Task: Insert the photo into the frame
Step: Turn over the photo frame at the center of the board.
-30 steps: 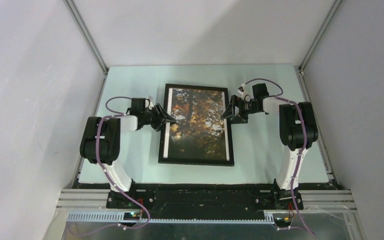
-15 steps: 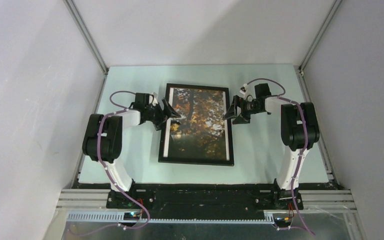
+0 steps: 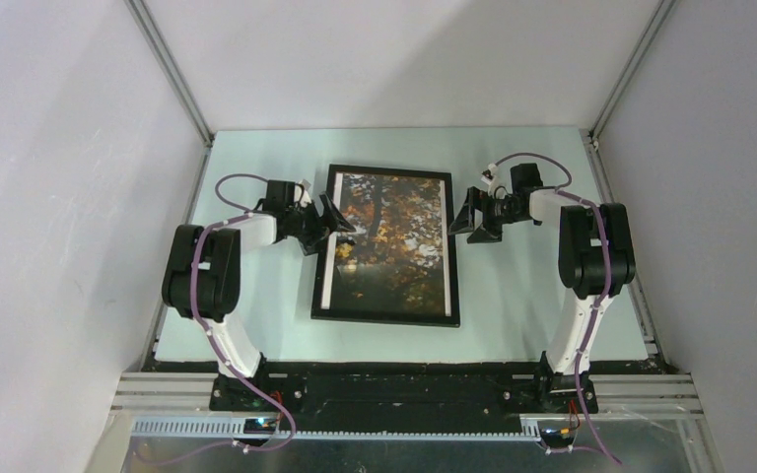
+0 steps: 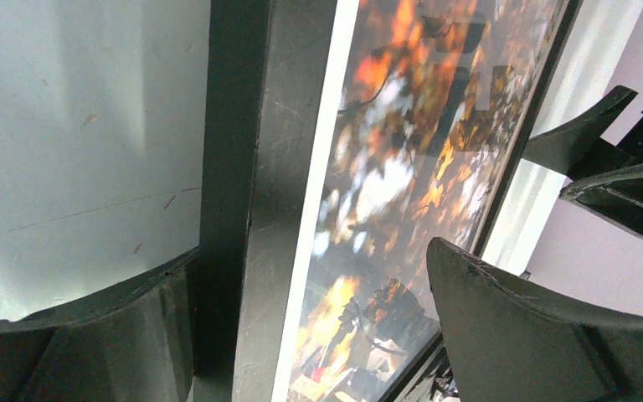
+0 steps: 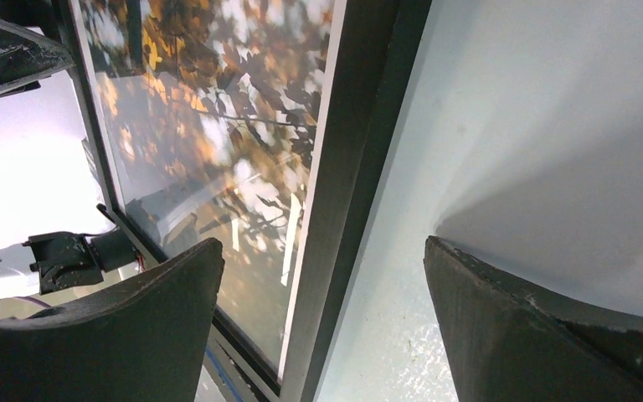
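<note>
The frame (image 3: 385, 318) lies flat on the table with its black front up. The photo (image 3: 394, 236) of autumn trees shows inside it, with white strips at the sides. My left gripper (image 3: 339, 219) is open and straddles the frame's left rail (image 4: 255, 193), one finger over the table and one over the photo (image 4: 385, 159). My right gripper (image 3: 464, 214) is open and hovers over the frame's right rail (image 5: 356, 142). One finger is over the photo (image 5: 209, 117), the other over bare table. Neither gripper holds anything.
The pale green table (image 3: 522, 286) is walled by grey panels on three sides. The arm bases and a black rail (image 3: 394, 379) run along the near edge. The opposite gripper (image 4: 615, 163) shows beyond the frame in the left wrist view.
My left gripper has stayed over the frame's left rail. My right gripper has drawn a little to the right, still over the frame's right edge. The frame has stayed flat.
</note>
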